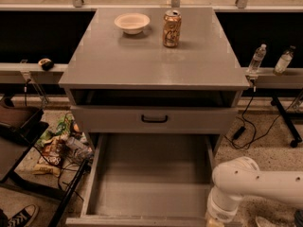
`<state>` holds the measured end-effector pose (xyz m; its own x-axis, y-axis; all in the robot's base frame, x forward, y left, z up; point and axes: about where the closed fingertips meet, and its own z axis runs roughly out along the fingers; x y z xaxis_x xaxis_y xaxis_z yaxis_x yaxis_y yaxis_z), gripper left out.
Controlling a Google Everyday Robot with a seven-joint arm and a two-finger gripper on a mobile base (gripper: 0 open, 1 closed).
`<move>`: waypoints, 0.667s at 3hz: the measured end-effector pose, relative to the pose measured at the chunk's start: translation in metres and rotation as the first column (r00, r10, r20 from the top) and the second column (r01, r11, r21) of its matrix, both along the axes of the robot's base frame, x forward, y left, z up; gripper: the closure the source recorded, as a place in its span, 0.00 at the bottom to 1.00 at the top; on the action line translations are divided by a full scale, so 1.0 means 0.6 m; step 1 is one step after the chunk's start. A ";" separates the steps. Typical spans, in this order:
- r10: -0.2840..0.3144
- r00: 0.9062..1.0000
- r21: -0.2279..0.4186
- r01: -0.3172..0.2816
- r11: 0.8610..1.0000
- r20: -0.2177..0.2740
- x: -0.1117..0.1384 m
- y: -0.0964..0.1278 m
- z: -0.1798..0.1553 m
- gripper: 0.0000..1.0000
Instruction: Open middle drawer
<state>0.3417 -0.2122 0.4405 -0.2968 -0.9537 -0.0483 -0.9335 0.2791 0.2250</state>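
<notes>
The middle drawer (151,174) is pulled far out of the grey cabinet, and its plain grey inside is bare. Its front edge (142,220) runs along the bottom of the view; its handle is out of view below. My white arm (246,186) comes in from the right and bends down at the drawer's front right corner. My gripper is at the bottom edge of the view, beyond the wrist (221,211), so it only just shows.
The upper drawer (154,119) with a black handle is closed. A white bowl (132,21) and a drink can (172,28) stand on the cabinet top. Two bottles (256,58) stand on the right ledge. Snack bags and cables (57,145) lie on the floor at left.
</notes>
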 end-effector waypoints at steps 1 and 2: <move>0.013 0.999 0.005 -0.013 1.000 -0.038 -0.035 0.002 0.002 1.00; 0.032 0.996 0.014 -0.031 0.999 -0.079 -0.075 0.003 0.003 1.00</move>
<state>0.2968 -0.2104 0.4421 -0.2702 -0.9621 -0.0379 -0.9208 0.2467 0.3022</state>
